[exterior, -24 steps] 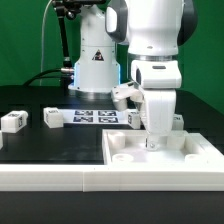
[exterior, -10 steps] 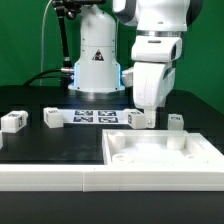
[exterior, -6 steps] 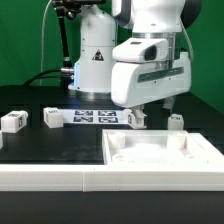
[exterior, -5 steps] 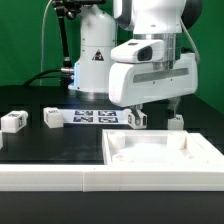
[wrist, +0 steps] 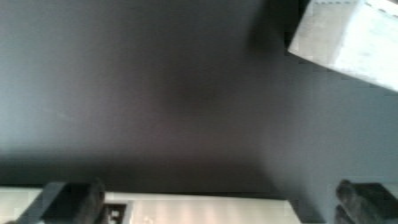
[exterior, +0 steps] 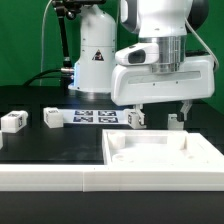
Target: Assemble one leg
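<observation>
Several small white legs with tags stand on the black table: two at the exterior view's left (exterior: 12,121) (exterior: 51,117), one beside the marker board (exterior: 136,118), and one behind the panel (exterior: 176,121). The large flat white panel (exterior: 160,150) lies in front. My gripper (exterior: 161,108) hovers above the table behind the panel, open wide and empty, with one finger near each of the two nearer legs. In the wrist view the gripper (wrist: 217,205) is open, with dark fingers (wrist: 71,200) either side of a white edge (wrist: 231,212). A blurred white piece (wrist: 347,35) shows at a corner.
The marker board (exterior: 95,116) lies flat on the table before the robot base (exterior: 95,60). A white ledge (exterior: 50,178) runs along the front of the table.
The gripper has risen from the panel, turned about its wrist so the fingers spread sideways, and shifted toward the exterior view's right. The legs and panel have not moved.
</observation>
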You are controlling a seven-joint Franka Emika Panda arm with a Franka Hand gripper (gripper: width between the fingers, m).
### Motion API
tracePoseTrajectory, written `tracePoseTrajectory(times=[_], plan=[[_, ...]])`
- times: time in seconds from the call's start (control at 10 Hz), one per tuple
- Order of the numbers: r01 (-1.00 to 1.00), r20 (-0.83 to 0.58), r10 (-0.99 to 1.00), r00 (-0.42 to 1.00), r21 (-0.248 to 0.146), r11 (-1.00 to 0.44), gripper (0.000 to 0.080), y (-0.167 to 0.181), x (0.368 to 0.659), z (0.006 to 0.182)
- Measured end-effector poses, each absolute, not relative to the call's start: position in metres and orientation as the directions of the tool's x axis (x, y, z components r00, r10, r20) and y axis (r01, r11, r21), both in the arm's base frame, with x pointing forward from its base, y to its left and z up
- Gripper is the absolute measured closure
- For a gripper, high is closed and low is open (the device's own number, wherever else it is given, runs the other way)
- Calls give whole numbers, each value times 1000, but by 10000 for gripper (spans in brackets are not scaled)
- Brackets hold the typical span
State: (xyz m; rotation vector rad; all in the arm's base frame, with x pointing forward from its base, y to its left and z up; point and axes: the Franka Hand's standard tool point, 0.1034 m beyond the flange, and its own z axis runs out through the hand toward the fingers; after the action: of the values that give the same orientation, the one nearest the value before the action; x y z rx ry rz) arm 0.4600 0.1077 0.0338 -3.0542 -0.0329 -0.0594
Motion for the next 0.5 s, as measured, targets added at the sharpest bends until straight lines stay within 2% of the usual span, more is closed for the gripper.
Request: tracePoseTrajectory(times=[0.4, 0.5], plan=[[-284, 15, -288, 958, -117, -952, 151, 139, 449, 32], [-301, 22, -305, 952, -124, -946, 151, 141, 449, 32]])
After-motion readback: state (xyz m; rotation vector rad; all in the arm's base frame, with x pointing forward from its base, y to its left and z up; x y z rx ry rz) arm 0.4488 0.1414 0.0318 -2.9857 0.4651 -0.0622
